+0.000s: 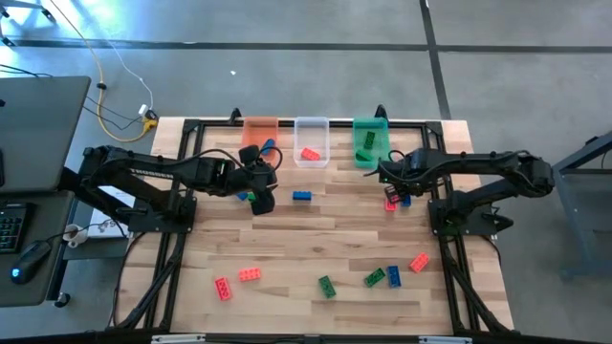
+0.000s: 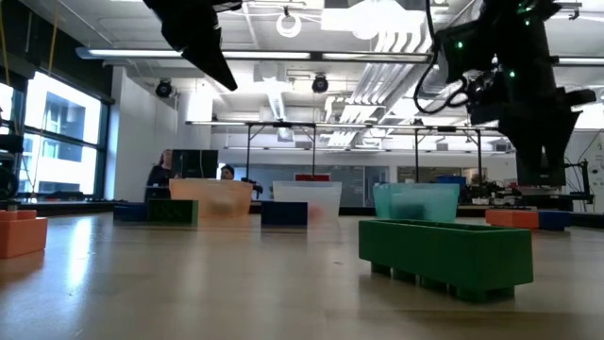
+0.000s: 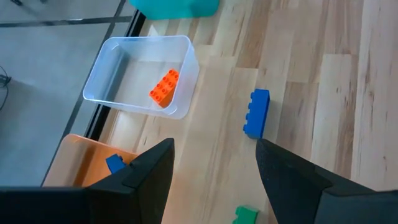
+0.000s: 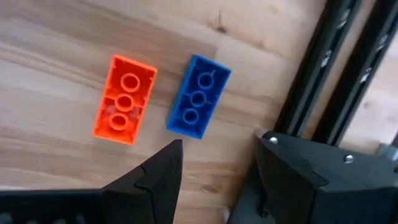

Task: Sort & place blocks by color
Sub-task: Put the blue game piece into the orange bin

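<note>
Blue block (image 4: 199, 96) and red block (image 4: 125, 99) lie side by side on the bench just ahead of the released, empty right tool (image 4: 217, 180); left tool (image 3: 214, 171) likewise released, another blue block (image 3: 257, 112) beyond it.

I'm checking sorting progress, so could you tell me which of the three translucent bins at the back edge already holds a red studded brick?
The clear translucent bin in the middle, between the orange and green ones; a red studded brick lies inside it.

Bright even light, soft shadows, blurred foreground
</note>
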Robot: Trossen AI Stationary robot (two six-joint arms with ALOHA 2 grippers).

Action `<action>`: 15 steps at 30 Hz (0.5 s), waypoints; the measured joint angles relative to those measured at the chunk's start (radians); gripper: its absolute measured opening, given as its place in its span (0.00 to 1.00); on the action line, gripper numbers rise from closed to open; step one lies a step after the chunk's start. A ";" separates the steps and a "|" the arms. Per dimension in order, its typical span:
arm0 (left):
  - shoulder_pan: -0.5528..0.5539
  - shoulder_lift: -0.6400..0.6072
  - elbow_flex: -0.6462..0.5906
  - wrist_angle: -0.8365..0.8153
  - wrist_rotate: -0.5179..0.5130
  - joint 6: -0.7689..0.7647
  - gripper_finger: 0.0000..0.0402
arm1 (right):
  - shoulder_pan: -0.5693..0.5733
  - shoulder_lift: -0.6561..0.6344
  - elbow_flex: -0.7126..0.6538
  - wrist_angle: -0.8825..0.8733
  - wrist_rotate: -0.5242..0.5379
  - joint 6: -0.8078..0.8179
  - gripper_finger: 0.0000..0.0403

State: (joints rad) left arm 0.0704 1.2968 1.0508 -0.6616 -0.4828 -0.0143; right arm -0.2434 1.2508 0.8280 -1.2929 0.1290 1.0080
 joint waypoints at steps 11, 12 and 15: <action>0.000 0.000 0.000 0.000 0.000 0.000 0.53 | -0.006 0.000 -0.053 0.168 -0.018 -0.087 0.48; 0.000 0.000 0.000 0.000 0.000 0.000 0.53 | -0.006 0.000 -0.059 0.171 -0.018 -0.079 0.49; 0.000 0.000 0.000 0.000 0.000 0.000 0.53 | -0.020 0.000 -0.084 0.166 -0.016 -0.042 0.53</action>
State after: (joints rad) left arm 0.0704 1.2971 1.0508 -0.6617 -0.4824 -0.0139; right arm -0.2632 1.2507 0.7437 -1.1269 0.1127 0.9657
